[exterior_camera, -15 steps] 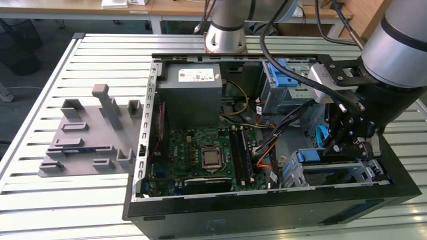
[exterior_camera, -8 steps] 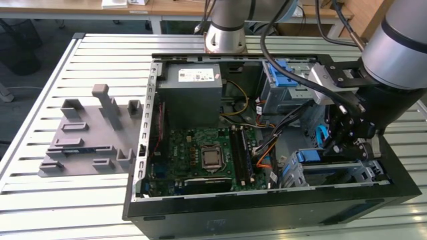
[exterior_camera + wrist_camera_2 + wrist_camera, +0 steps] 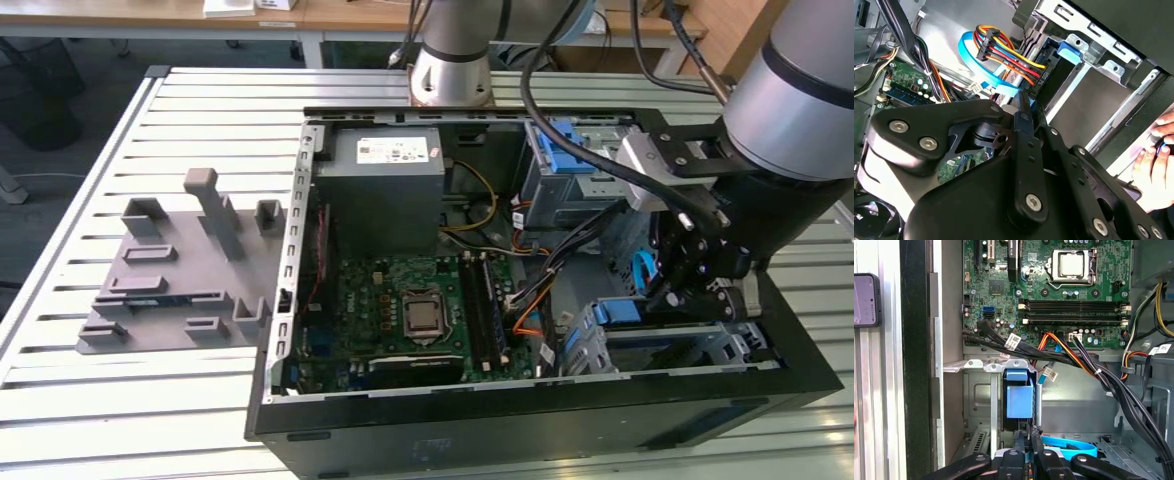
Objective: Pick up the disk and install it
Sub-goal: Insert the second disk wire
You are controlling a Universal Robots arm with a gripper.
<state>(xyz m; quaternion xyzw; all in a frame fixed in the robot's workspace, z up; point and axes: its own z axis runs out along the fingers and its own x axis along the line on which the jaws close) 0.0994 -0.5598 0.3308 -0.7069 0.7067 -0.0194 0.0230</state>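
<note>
Disk: the disk point(image 3: 1019, 397) stands on edge in the case's point(image 3: 534, 420) metal bay point(image 3: 979, 390), its blue plastic carrier end showing; in the exterior view it point(image 3: 617, 312) is at the case's near corner.
Gripper: the gripper point(image 3: 1027, 437) is at the disk's outer end with its black fingers drawn nearly together; I cannot tell whether they pinch the carrier.
Writing: white tags point(image 3: 1013, 341) on the black cables and a white sticker on the grey power supply point(image 3: 387, 170) bear print too small to read.
Second wrist view: a hand point(image 3: 1156, 160) outside the case, and red, yellow and orange wires point(image 3: 1009, 55) beside a flat blue cable point(image 3: 971, 55).
Exterior view: a grey blocky fixture point(image 3: 174, 270) on the slatted table point(image 3: 80, 400), apart from the case.
Board: the green motherboard point(image 3: 1054, 300) lies beyond the bay.
</note>
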